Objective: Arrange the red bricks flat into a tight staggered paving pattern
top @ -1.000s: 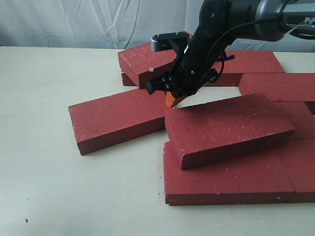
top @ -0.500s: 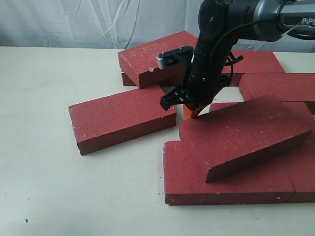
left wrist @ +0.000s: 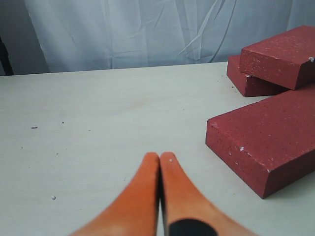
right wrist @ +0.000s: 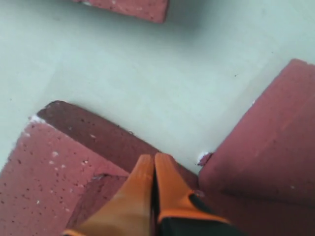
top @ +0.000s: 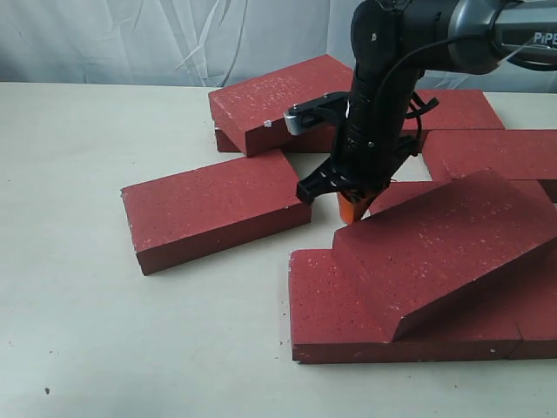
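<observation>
Several red bricks lie on the pale table. One tilted red brick [top: 452, 244] rests slantwise on a flat front brick [top: 365, 313]. My right gripper [top: 352, 209] [right wrist: 153, 158] is shut with nothing between its fingers, and its orange tips sit at the tilted brick's left end. A loose brick [top: 213, 209] [left wrist: 270, 137] lies flat to the left. Another brick [top: 278, 104] [left wrist: 280, 54] is stacked on one at the back. More bricks [top: 496, 152] lie flat at the right. My left gripper [left wrist: 160, 156] is shut and empty, over bare table, and is out of the exterior view.
The table [top: 70, 305] is bare at the left and front. A pale curtain [top: 130, 39] hangs behind the table's far edge. A small patch of table [top: 413, 165] shows between the back bricks and the tilted one.
My right gripper has moved right and toward the front. The tilted brick has slid right and turned with it, uncovering the front brick's left end.
</observation>
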Controlling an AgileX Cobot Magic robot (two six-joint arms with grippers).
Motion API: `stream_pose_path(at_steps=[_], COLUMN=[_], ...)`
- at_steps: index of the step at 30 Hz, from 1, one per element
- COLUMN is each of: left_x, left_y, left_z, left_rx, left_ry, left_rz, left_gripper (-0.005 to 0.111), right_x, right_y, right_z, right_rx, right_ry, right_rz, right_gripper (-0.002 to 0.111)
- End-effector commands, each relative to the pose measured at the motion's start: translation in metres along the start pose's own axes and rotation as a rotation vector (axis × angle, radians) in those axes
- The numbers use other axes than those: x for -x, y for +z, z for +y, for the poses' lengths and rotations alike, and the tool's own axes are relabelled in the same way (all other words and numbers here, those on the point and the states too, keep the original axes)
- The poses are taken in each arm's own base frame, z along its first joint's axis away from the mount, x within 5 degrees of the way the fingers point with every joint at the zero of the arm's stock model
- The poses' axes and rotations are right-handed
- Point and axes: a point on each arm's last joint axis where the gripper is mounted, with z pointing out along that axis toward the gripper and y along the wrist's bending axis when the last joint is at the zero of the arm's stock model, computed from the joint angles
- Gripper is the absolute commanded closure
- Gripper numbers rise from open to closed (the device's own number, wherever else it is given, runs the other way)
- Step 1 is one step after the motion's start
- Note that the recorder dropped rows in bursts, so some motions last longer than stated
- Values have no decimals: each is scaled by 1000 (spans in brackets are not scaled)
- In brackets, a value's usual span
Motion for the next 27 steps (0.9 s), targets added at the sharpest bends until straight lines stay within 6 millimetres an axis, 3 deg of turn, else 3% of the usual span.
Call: stream_pose_path(at_steps=[1, 14, 19, 27], left_x=[-1, -1, -1, -1], left_y=[0, 0, 0, 0], left_z=[0, 0, 0, 0], left_rx=[2, 2, 2, 2], left_ry=[-2, -2, -2, -2], left_rz=[-11, -11, -11, -11], left_gripper=[107, 107, 107, 107], right_x=[4, 2, -1, 4], right_y=[-18, -84, -97, -100], right_z=[4, 11, 12, 14], right_rx=[13, -29, -36, -17], right_ry=[4, -4, -7, 10], right_rz=[-118, -465, -515, -582], right_gripper=[109, 109, 109, 109])
